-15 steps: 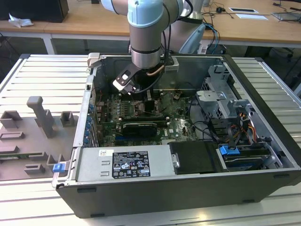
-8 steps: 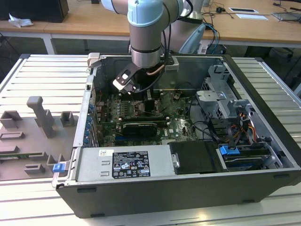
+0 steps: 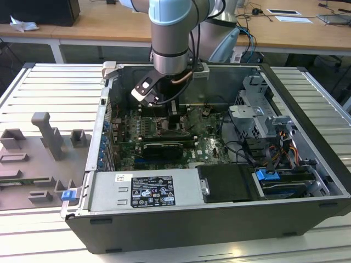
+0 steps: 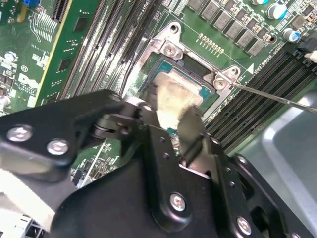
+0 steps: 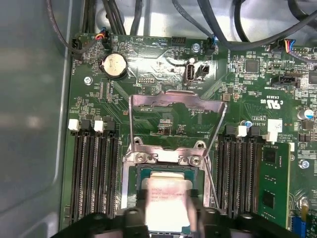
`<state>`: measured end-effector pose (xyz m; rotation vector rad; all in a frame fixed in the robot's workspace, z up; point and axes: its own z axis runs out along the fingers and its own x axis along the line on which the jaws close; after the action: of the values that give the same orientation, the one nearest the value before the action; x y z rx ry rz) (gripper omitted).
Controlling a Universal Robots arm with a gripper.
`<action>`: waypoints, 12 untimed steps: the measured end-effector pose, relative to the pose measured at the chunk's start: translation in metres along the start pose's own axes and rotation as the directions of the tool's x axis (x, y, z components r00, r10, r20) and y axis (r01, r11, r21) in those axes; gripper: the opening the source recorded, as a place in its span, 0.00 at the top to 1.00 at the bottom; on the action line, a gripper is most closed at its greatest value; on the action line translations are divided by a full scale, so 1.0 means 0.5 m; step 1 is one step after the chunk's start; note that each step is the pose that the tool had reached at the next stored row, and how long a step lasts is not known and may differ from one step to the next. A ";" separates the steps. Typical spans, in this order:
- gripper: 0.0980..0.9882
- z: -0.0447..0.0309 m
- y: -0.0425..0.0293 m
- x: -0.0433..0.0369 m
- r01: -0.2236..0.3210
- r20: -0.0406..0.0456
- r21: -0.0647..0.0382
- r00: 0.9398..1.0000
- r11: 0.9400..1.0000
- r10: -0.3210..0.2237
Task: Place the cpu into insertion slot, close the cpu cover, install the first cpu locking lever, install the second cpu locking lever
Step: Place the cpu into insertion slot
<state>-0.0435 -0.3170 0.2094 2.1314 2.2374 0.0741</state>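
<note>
The cpu (image 5: 166, 201), a pale square chip, sits between my gripper's (image 5: 168, 222) black fingers (image 5: 134, 218), level with or just above the insertion slot (image 5: 163, 170). In the second wrist view the cpu (image 4: 173, 91) lies within the slot's dark rim (image 4: 166, 65), with my gripper (image 4: 171, 116) closing on its two sides. The cpu cover (image 5: 173, 95) stands swung open away from the slot, green board showing through its window. Two thin wire levers (image 5: 214, 153) stand free beside the slot. In the exterior view my gripper (image 3: 164, 112) reaches down into the open computer case (image 3: 307, 126).
Long memory slots (image 5: 94, 173) flank the socket on both sides. A black graphics card (image 3: 162, 148), a power supply (image 3: 142, 189), a drive cage (image 3: 258, 112) and loose cables crowd the case. A grey fixture plate (image 3: 44, 148) lies at the exterior view's left.
</note>
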 end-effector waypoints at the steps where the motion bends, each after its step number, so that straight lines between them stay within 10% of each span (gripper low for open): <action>1: 0.65 -0.001 0.000 0.000 0.000 0.000 0.000 1.000 1.000 0.000; 6: 0.99 -0.004 0.001 0.000 0.000 0.000 0.001 1.000 1.000 0.000; 12: 0.99 -0.008 0.001 0.000 0.000 0.000 0.001 1.000 1.000 0.000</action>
<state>-0.0433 -0.3170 0.2134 2.1323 2.2379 0.0726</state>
